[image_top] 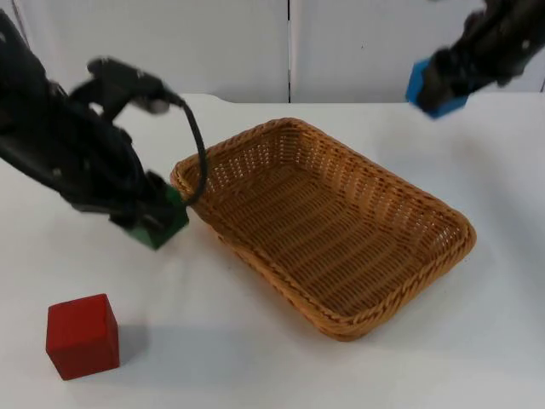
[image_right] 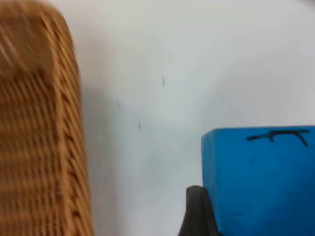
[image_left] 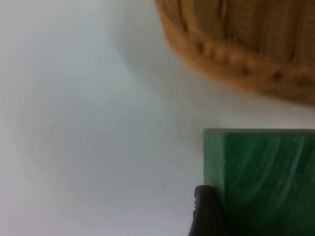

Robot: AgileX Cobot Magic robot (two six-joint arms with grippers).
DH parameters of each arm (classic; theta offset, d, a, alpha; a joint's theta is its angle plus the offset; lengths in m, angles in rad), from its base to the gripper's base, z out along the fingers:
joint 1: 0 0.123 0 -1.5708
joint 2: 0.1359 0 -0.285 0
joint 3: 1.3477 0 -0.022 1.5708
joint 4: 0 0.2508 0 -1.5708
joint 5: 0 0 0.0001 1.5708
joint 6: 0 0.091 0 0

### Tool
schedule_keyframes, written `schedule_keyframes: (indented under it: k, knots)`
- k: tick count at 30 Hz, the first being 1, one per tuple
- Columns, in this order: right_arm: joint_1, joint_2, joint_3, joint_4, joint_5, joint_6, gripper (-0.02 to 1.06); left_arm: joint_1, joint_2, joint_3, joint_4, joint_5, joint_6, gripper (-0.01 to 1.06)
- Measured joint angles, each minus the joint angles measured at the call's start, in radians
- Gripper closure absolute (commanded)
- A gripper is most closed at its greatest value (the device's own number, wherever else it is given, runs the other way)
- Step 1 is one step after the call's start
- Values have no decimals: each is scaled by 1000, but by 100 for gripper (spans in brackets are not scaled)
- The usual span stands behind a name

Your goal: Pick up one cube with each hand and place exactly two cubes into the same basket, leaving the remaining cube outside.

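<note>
While the left gripper (image_top: 153, 220) clamps the green cube (image_top: 160, 223) just beside the basket (image_top: 341, 319), note the right gripper (image_top: 436, 85) grips the blue cube (image_top: 433, 95) aloft. You see the red cube (image_top: 83, 336) resting apart on the table (image_top: 255, 358).

The left gripper (image_top: 152, 213) covers much of the green cube (image_top: 162, 227) in the top view. In the left wrist view the picture's edge cuts off the green cube and the basket (image_left: 236, 59). The right gripper (image_top: 438, 81) hides part of the blue cube (image_top: 434, 95). In the right wrist view that cube is cut off too.
</note>
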Motion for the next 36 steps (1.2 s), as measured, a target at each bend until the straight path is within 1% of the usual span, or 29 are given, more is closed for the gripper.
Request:
schedule_keyframes:
  k: [7,12,14,17,25,28,29,32,36]
  knots:
    - [0,-143,0,0,46,6,105,0,-156,0,0,4,-1,105]
    - [0,-192,0,0,78,6,105,0,-214,0,-2,4,-1,105]
    - [0,-197,0,0,85,6,105,0,-218,0,-2,4,-1,105]
    - [0,-201,0,0,122,6,105,0,-218,0,-11,6,-1,105]
    - [0,-201,0,0,159,6,105,0,-218,0,-57,-5,-1,105]
    - [0,-201,0,40,166,6,105,0,-218,0,-99,-40,-1,105]
    - [0,-201,0,40,166,6,105,0,-218,0,-99,-40,-1,105]
    - [0,-201,0,96,187,-2,105,0,-218,0,-128,-74,-1,105]
    - [0,-201,0,136,217,-21,105,0,-216,-3,-132,-83,-1,105]
